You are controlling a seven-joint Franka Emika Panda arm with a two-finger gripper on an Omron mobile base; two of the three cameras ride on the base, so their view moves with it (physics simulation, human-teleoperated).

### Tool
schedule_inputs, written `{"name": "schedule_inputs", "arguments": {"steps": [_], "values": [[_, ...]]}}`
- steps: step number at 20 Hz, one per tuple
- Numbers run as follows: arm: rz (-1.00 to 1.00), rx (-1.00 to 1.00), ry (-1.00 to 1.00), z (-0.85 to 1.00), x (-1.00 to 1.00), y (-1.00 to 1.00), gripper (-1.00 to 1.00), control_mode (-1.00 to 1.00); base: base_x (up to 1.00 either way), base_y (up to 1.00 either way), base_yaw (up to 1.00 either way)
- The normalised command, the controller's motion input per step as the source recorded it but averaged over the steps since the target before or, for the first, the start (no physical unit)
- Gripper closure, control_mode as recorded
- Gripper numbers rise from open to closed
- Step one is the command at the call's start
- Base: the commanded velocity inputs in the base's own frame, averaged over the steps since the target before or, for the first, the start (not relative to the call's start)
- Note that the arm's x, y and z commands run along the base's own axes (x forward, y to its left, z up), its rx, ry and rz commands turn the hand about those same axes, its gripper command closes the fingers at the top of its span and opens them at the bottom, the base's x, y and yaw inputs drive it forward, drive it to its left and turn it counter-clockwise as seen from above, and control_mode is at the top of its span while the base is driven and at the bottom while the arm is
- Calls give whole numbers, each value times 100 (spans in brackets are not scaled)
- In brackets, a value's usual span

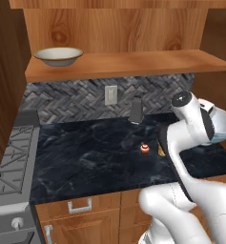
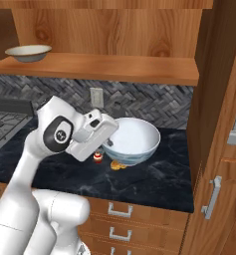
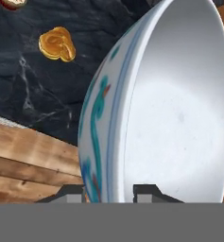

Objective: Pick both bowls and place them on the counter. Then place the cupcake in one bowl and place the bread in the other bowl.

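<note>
While two bowls are on record, one, the shallow cream bowl (image 1: pixel 58 55) with tan rim, sits on the wooden shelf (image 1: pixel 128 64) at its left end, and one, the deeper white bowl (image 2: pixel 132 140) with blue pattern, is held above the black marble counter (image 1: pixel 95 152), the gripper (image 3: pixel 109 193) clamped on its rim with one finger inside and one outside. One cupcake (image 1: pixel 144 148) and one piece of bread (image 3: pixel 57 44) lie on the counter near each other, beside and below the held bowl, neither in a bowl. One wall outlet (image 1: pixel 111 95) is on the grey backsplash, and one stove (image 1: pixel 12 162) stands at the counter's left.
</note>
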Motion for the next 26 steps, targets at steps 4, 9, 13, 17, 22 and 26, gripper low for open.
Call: {"name": "schedule_inputs", "arguments": {"steps": [4, 9, 13, 17, 22, 26], "values": [[-1, 0, 1, -41, 61, -34, 100, -100, 0, 0, 0], [-1, 0, 1, -41, 56, -30, 100, -100, 0, 0, 0], [-1, 0, 3, -38, 50, -23, 100, -100, 0, 0, 0], [0, 0, 4, -29, 40, -27, 100, -100, 0, 0, 0], [0, 0, 3, -31, 33, -25, 100, -100, 0, 0, 0], [0, 0, 2, -35, 26, -11, 100, -100, 0, 0, 0]]}}
